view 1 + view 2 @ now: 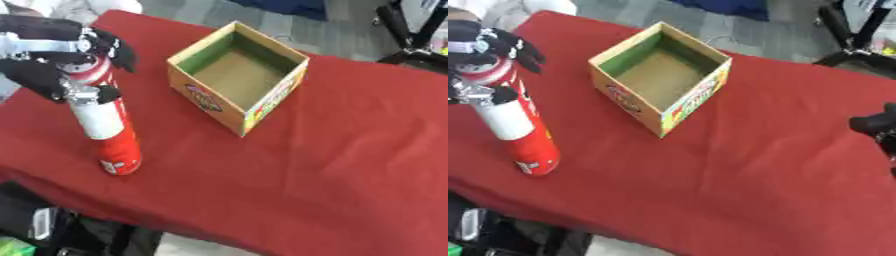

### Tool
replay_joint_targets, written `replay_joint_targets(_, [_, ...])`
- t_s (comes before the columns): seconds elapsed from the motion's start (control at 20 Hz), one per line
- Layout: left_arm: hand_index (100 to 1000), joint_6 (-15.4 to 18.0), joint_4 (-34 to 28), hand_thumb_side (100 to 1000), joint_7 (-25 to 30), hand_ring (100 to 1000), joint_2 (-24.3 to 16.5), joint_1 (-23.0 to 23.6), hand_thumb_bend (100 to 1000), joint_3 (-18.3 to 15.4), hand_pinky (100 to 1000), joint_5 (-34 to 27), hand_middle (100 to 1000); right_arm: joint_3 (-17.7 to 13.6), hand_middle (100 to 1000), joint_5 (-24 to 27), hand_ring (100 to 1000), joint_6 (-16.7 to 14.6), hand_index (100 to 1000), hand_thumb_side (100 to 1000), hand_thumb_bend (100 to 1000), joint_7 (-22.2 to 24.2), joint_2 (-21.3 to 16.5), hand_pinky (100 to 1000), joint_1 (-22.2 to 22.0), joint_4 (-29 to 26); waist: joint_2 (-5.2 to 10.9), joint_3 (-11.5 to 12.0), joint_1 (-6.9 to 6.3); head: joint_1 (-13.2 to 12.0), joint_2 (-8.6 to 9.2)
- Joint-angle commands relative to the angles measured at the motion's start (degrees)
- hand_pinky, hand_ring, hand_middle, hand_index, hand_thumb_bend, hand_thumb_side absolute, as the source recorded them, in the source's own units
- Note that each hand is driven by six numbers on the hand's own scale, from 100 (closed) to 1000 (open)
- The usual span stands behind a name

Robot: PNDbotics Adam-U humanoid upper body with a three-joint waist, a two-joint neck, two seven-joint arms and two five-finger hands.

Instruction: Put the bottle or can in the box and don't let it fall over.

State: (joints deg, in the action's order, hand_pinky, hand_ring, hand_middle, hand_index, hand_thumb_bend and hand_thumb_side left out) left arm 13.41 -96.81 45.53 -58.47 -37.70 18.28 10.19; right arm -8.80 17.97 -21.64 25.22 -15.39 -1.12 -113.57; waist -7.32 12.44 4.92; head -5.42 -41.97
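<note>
Far left, my left hand (pixel 52 55) is wrapped around the upper part of the bottle (pixel 107 127), fingers and thumb curled on it near the cap end. Bottle is red with a white label band, tilted, top leaning toward the hand, base touching the red tablecloth (pixel 350 165) just below and slightly right of the hand. Right of the hand, well apart from the bottle, sits the cardboard box (pixel 241 75), open top, green inner walls, printed colours on the outer sides, nothing visible inside. Bottle is outside the box. Far right, in the right eye view only, my right hand (pixel 877 125) shows as a dark shape at the edge; I cannot tell its finger state.
</note>
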Motion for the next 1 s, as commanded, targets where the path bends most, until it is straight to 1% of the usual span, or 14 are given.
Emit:
replay_joint_targets(0.05, [845, 0.4, 0.6, 829, 1.5, 761, -0.6, 1.1, 367, 1.7, 576, 1.1, 847, -0.4, 695, 0.1, 786, 0.1, 864, 525, 100, 0.1, -0.8, 851, 0.1, -1.0, 0.2, 0.0, -0.02, -0.1, 0.29])
replay_joint_targets(0.3, [842, 1.3, 1.0, 735, 3.2, 746, -0.6, 1.1, 379, 2.2, 565, 0.9, 862, -0.5, 695, 0.3, 786, 0.1, 863, 525, 100, -0.1, -0.8, 850, 0.2, -1.0, 0.2, 0.0, -0.04, -0.1, 0.41])
replay_joint_targets(0.4, [839, 1.6, 1.1, 697, 4.2, 708, -0.6, 1.0, 383, 2.3, 546, 1.0, 839, -0.5, 695, 0.3, 786, 0.2, 863, 525, 100, -0.1, -0.8, 851, 0.2, -1.0, 0.2, 0.0, -0.05, -0.1, 0.48])
replay_joint_targets(0.5, [838, 1.9, 1.2, 698, 4.9, 712, -0.5, 1.0, 392, 2.4, 550, 1.2, 851, -0.5, 694, 0.4, 785, 0.2, 863, 525, 100, -0.2, -0.8, 851, 0.2, -1.0, 0.19, 0.0, -0.06, -0.1, 0.53])
replay_joint_targets(0.6, [837, 2.1, 1.4, 706, 5.3, 699, -0.5, 1.0, 402, 2.4, 524, 1.4, 868, -0.5, 694, 0.5, 785, 0.2, 862, 525, 100, -0.2, -0.8, 850, 0.3, -1.0, 0.17, -0.1, -0.05, -0.1, 0.57])
replay_joint_targets(0.65, [839, 2.1, 1.5, 713, 5.6, 672, -0.4, 1.0, 409, 2.5, 490, 1.4, 874, -0.5, 693, 0.5, 784, 0.2, 862, 525, 100, -0.2, -0.8, 850, 0.3, -1.0, 0.17, -0.1, -0.05, -0.1, 0.56])
replay_joint_targets(0.7, [839, 2.1, 1.5, 710, 5.8, 623, -0.4, 0.9, 413, 2.6, 434, 1.4, 877, -0.5, 693, 0.5, 784, 0.1, 862, 525, 100, -0.2, -0.8, 850, 0.3, -1.0, 0.16, -0.1, -0.06, -0.1, 0.57])
replay_joint_targets(1.0, [843, 2.6, 1.6, 684, 6.4, 584, -0.4, 0.9, 430, 2.9, 404, 1.6, 911, -0.6, 693, 0.7, 784, 0.2, 862, 525, 100, -0.3, -0.8, 849, 0.4, -1.0, 0.07, -0.2, -0.12, -0.2, 0.64])
